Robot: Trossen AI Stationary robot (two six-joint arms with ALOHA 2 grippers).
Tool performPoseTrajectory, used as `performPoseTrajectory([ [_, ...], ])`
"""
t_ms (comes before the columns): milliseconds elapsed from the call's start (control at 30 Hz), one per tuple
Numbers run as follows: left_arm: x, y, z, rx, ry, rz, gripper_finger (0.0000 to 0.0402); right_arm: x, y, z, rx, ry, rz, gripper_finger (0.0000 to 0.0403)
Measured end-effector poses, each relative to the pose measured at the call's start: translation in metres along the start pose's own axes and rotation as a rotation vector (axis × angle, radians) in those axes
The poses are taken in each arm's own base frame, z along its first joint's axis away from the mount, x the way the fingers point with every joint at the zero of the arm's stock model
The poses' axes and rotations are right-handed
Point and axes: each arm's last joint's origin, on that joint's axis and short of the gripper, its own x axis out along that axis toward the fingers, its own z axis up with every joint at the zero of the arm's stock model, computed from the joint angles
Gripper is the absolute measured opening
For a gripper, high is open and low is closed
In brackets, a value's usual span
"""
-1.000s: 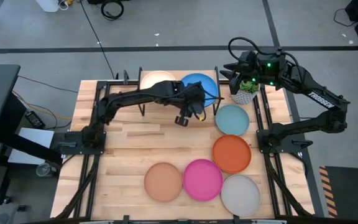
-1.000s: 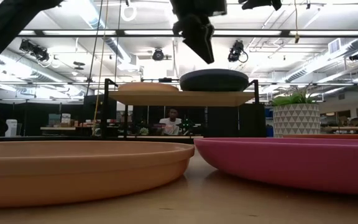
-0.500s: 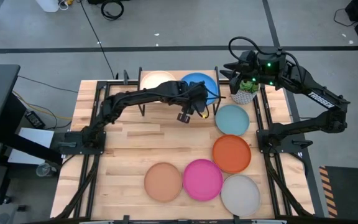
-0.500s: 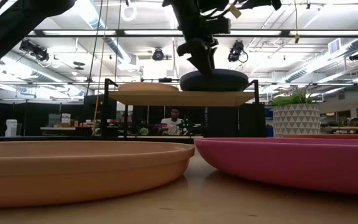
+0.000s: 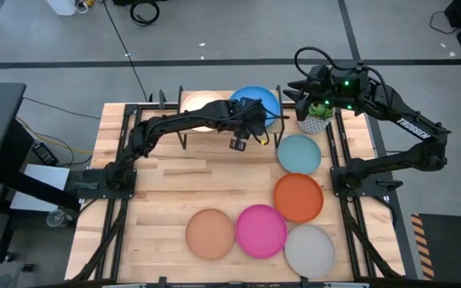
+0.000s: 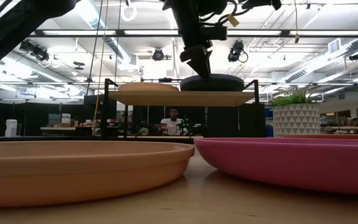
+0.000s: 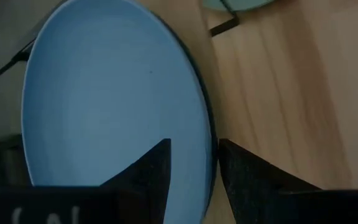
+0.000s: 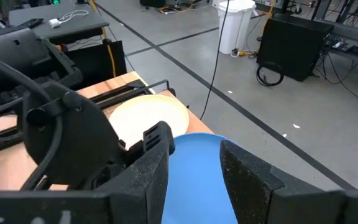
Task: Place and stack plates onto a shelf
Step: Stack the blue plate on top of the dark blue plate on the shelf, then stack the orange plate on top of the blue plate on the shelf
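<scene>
The shelf [image 6: 185, 98] stands at the table's far side. A cream-white plate [image 5: 201, 102] lies on its left half and a bright blue plate [image 5: 258, 100] on its right half. In the left wrist view a dark rim [image 7: 207, 118] shows just under the blue plate's edge. My left gripper [image 5: 249, 130] is at the blue plate's near rim and slightly open, one finger over the plate and one outside it. My right gripper [image 5: 294, 92] waits open above the far right corner. The pale blue [image 5: 298, 154], orange [image 5: 298, 197], pink [image 5: 261, 231], peach-tan [image 5: 210, 234] and grey [image 5: 310, 250] plates lie flat on the table. My left gripper stands astride the bright blue plate's near rim [image 7: 199, 134]. One finger [image 7: 151, 168] is over the plate's face and the other [image 7: 244, 177] is outside the rim. The fingers point down, slanting from the near side. The plate lies flat on the shelf. Which finger touches it, I cannot tell.
A potted plant in a white patterned pot [image 5: 314, 118] stands right of the shelf, under my right gripper. The five loose plates fill the table's right and near-middle part. Bare wood [image 5: 166, 192] lies on the left half. Black rails run along both side edges.
My left gripper has moved toward the far edge and down, onto the blue plate's near rim. The blue plate has slid a little toward the far edge on the shelf.
</scene>
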Motion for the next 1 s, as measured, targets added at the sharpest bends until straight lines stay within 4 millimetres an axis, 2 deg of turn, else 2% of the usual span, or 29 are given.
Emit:
performPoseTrajectory([
  [133,-0.015,-0.002,-0.001,-0.022,-0.051,-0.089,0.0142,0.0,0.0,0.0,0.006,0.001,0.002,0.0152],
  [233,-0.033,-0.005,-0.004,-0.074,-0.104,-0.227,0.0142,0.0,0.0,0.0,0.006,0.001,0.002,0.0152],
  [433,-0.062,-0.011,-0.018,-0.258,-0.101,-0.537,0.0141,0.0,0.0,-0.001,0.005,0.011,0.002,0.0152],
  [567,-0.066,-0.015,-0.017,-0.24,-0.057,-0.47,0.0141,0.0,0.0,-0.001,0.0,0.013,0.002,0.0152],
  [700,-0.09,-0.02,-0.016,-0.222,-0.104,-0.506,0.0141,-0.003,0.0,-0.003,-0.003,0.032,0.0,0.0152],
  [800,-0.108,-0.031,-0.012,-0.163,-0.135,-0.531,0.0141,-0.004,0.0,-0.006,-0.005,0.052,-0.002,0.0152],
  [1000,-0.127,-0.055,-0.001,-0.114,-0.193,-0.607,0.0141,-0.007,-0.001,-0.006,-0.005,0.051,-0.002,0.0152],
])
